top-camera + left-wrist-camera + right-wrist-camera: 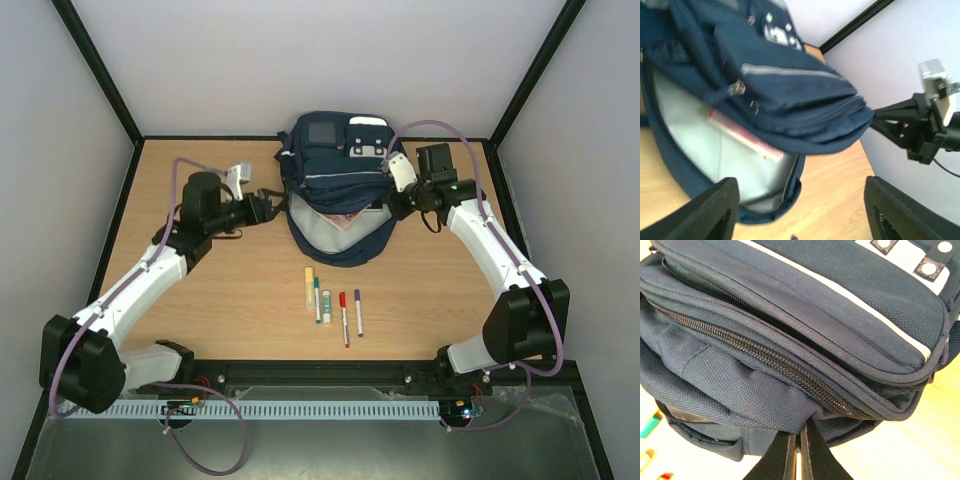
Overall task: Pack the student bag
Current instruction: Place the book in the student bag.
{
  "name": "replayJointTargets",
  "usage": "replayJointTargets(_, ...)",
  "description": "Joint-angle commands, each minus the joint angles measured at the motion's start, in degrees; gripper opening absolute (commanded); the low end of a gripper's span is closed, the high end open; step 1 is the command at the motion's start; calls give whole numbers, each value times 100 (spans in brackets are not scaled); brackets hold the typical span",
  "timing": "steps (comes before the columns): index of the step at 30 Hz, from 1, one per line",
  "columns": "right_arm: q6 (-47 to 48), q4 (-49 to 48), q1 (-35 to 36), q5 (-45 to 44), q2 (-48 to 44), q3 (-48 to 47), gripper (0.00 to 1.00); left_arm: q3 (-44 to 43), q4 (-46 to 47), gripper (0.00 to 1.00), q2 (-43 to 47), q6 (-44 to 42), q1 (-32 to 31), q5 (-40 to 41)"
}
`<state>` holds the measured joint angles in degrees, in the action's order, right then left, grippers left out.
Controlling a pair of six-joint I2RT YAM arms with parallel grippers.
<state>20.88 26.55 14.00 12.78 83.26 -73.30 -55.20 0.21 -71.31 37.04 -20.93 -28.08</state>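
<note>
Right wrist view shows the right gripper (pixel 799 442) clamped on the student bag (pixel 790 340) edge, probably to hold its mouth open; the left gripper (pixel 800 210) has its jaws apart.

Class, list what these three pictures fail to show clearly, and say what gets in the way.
Pink book: left wrist view, mostly covered by the flap of the student bag; title unreadable.
Pens: top view, too small to read labels; right wrist view, blurred, cut by the left edge.
Bag's other contents: all views, behind fabric.
</note>
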Motion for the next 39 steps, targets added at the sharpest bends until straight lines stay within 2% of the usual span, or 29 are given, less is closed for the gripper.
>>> replayJointTargets(1, -543, -187, 24, 274, -193, -93, 1, 1074, 542, 67, 112, 296, 19, -67)
replayJointTargets(3, -627, -198, 24, 331, -148, -166, 1, 1465, 1245, 62, -15, 739, -9, -233)
replayJointTargets(6, -718, -182, 23, 417, -57, -255, 1, 1823, 2262, 59, -399, 1441, -182, -346)
replayJointTargets(13, -809, -143, 24, 650, 0, -292, 1, 1443, 3407, 55, -1568, 2193, -767, -206)
replayJointTargets(20, -898, -110, 24, 793, 30, -348, 1, 1086, 3839, 40, -2650, 3104, -1009, 275)
replayJointTargets(26, -966, -55, 24, 937, 76, -488, 1, 900, 4110, 50, -3137, 3561, -1077, 667)
replayJointTargets(30, -1009, -45, 23, 1041, 86, -477, 1, 606, 4531, 46, -3629, 3826, -1066, 673)
replayJointTargets(35, -1043, -64, 24, 1071, 30, -349, 1, 78, 4571, 44, -4324, 4129, -1064, 618)
replayJointTargets(39, -1018, -71, 24, 1050, -58, -227, 1, -6, 4844, 40, -4608, 4657, -1071, 539)
